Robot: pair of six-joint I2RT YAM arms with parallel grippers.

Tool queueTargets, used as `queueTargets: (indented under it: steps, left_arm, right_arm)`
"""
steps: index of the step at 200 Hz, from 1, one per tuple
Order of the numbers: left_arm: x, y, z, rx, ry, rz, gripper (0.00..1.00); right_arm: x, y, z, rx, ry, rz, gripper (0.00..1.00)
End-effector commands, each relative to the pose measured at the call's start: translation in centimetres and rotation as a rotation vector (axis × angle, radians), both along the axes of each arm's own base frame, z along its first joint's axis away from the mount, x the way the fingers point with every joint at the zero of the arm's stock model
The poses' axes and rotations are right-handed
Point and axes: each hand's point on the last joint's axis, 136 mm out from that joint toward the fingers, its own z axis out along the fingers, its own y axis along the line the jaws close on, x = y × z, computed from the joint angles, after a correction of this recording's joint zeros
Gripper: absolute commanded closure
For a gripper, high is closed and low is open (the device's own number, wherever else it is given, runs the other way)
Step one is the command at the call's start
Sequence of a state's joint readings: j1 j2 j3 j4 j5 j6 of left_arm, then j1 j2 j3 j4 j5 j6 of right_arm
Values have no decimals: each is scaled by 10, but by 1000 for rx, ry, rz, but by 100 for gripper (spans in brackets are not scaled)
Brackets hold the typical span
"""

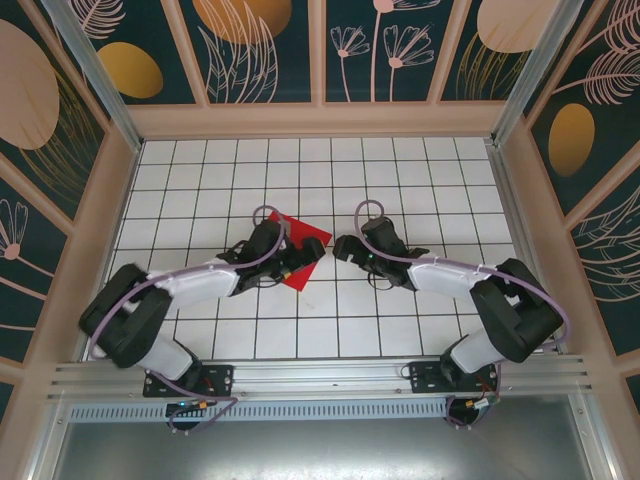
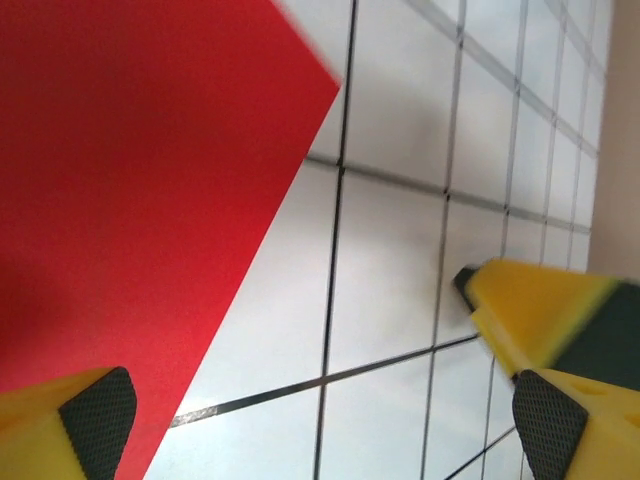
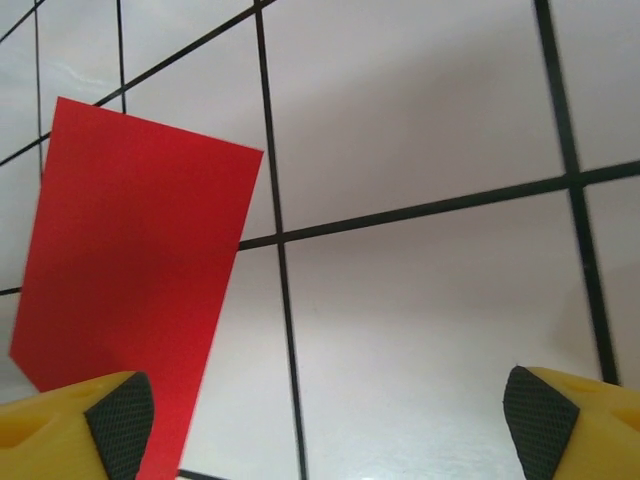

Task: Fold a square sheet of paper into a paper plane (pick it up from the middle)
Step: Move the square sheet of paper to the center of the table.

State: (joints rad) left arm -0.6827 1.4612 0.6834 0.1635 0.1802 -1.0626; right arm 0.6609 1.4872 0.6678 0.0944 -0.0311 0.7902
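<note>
Yellow fingertips (image 2: 90,425) are framing the left wrist view, and we are reading the left gripper (image 2: 320,430) as spread wide and gripping nothing, with one finger hanging over the edge of the square sheet of paper (image 2: 130,200). Opposite it, the right gripper (image 3: 330,425) is also standing wide apart and empty, the sheet's corner lying by one of its fingers. From above, the red sheet is lying flat near the middle of the gridded table (image 1: 420,170), partly under the left arm (image 1: 200,280). We are finding no crease, so we are judging every fold as yet to come. Both grippers are crowding the same edge, while the framed walls (image 1: 90,260) are standing well clear.
</note>
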Motion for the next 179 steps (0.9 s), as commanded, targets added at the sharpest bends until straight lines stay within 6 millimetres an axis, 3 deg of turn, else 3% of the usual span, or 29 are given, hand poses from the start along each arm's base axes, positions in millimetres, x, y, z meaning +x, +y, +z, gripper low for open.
queueTargets:
  steps: [1, 24, 59, 72, 103, 133, 179]
  left_arm:
    - [21, 45, 64, 97, -201, 194, 1]
    - [15, 103, 75, 235, -250, 343, 1]
    - [6, 164, 67, 290, -227, 468, 1]
    - [1, 178, 67, 299, -230, 504, 1]
    - [-9, 189, 60, 307, -216, 532, 1]
    - [-14, 192, 58, 312, -223, 531, 1]
    - [-15, 191, 56, 334, -229, 502, 1]
  right_arm:
    - [7, 29, 23, 107, 3, 44, 13]
    - [11, 60, 27, 135, 14, 84, 21]
    - [12, 123, 23, 163, 48, 191, 32]
    - [12, 140, 18, 142, 63, 206, 32]
    - [2, 179, 4, 143, 117, 293, 36]
    - [-13, 181, -23, 73, 187, 308, 38]
    - [-43, 133, -60, -97, 263, 356, 39]
